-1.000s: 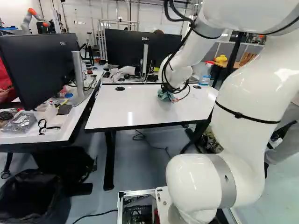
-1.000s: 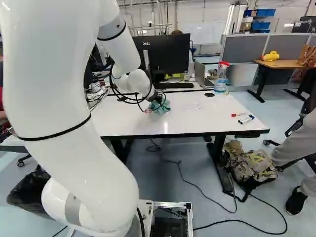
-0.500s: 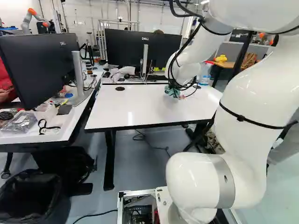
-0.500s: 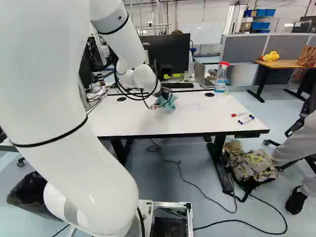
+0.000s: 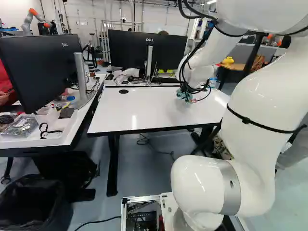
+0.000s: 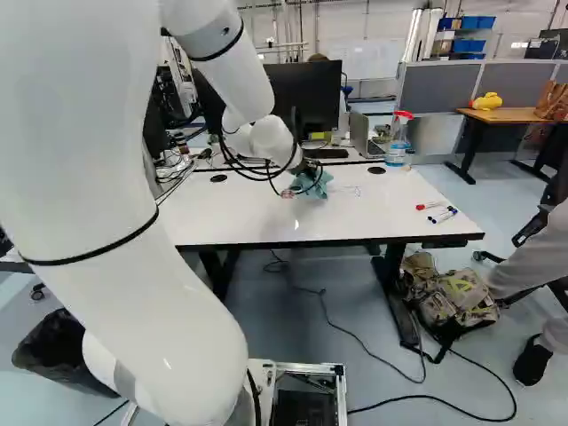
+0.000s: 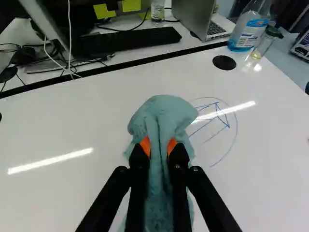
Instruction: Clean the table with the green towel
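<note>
In the right base view the gripper [image 6: 311,167] is low over the white table [image 6: 257,217], the green towel [image 6: 318,185] bunched at its tip. The wrist view shows the gripper [image 7: 159,147] shut on the towel [image 7: 164,113], whose folds pass between the orange pads and hang bunched above the tabletop [image 7: 63,125]. Beside the towel, on the side toward the spray bottle, a blue pen drawing of a curve and crossing lines [image 7: 227,126] marks the surface; the towel's edge overlaps it in this view.
A spray bottle [image 6: 398,140] stands at the table's far right corner, a small green-capped bottle [image 7: 266,42] beside it. Markers [image 6: 442,215] lie near the right edge. Behind are a keyboard [image 7: 126,41], a laptop [image 7: 203,19] and monitors. Another robot [image 5: 36,20] stands far back left.
The arm has carried the held towel rightward across the tabletop, nearer the pen marks. The base has not moved.
</note>
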{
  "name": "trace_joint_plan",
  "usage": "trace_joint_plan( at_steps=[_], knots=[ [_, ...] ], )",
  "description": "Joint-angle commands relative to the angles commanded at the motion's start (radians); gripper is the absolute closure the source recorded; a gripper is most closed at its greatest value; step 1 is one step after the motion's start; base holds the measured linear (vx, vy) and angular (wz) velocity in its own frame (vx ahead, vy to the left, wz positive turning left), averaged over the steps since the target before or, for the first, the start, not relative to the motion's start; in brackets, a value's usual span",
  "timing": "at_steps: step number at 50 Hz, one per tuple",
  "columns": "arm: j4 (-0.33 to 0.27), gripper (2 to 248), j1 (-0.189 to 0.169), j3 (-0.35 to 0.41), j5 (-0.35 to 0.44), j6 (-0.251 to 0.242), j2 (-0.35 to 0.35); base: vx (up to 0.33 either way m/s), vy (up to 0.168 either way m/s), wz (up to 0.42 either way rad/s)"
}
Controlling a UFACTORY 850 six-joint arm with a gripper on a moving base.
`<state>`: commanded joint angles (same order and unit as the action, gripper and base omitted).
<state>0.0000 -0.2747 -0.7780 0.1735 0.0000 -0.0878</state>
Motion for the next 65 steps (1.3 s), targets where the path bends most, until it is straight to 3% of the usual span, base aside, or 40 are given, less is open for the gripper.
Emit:
trace_joint_plan(
  at_steps=[18,65],
  knots=[
    [0.0,195,-0.009,-0.006,0.0,0.0,-0.017,0.0,0.0,0.0],
    [0.0,195,-0.009,-0.03,0.0,0.0,-0.147,0.0,0.0,0.0]
  ],
)
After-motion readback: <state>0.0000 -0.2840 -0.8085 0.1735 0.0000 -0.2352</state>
